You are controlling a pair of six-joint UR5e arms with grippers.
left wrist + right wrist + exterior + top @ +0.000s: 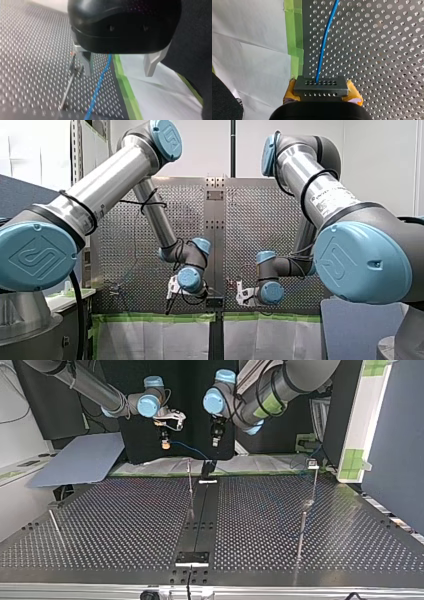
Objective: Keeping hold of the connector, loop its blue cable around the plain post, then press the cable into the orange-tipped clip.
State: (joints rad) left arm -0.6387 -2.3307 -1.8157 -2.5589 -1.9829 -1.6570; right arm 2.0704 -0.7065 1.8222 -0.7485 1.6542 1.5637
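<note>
Connector (321,85) clenched in my right end effector (322,90), so the blue cable (325,42) trails free for looping. My left end effector (118,71) is released, with the cable running below between its fingers.

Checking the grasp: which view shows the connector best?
The right wrist view: the connector sits between my right gripper's yellow pads, blue cable leaving it. The top view shows a small speck there; the front view cannot resolve it; the left wrist view shows only cable.
</note>
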